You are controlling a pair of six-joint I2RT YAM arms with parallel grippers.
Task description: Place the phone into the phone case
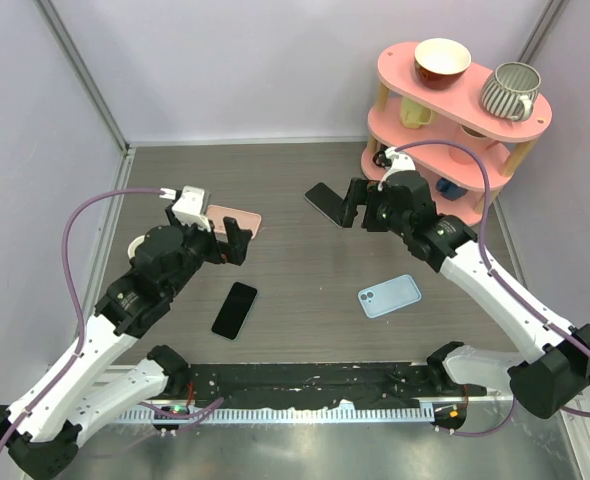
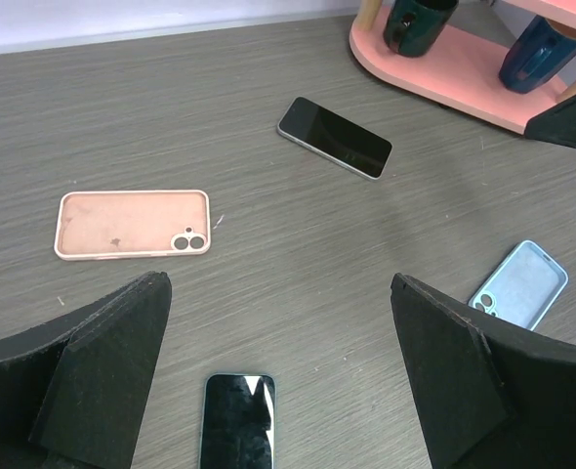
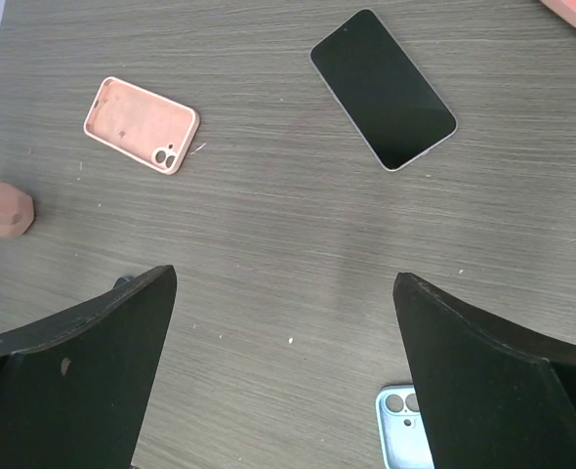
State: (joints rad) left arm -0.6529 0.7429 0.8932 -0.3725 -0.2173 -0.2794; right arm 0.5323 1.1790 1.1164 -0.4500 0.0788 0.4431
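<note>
Left gripper (image 2: 278,288) and right gripper (image 3: 286,278) are both spread wide, nothing pinched. Black phone (image 1: 235,310) lies flat, screen up, on the woodgrain table (image 1: 295,180). A second phone (image 3: 384,88) lies further back. Pink case (image 2: 132,223) and blue case (image 1: 390,296) look soft and rubbery. Phones are rigid, thin, slick glass, so pinch the long edges. Which phone fits which case is unclear.

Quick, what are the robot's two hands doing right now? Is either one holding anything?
Left hand: open, holding nothing.
Right hand: open, holding nothing.
</note>
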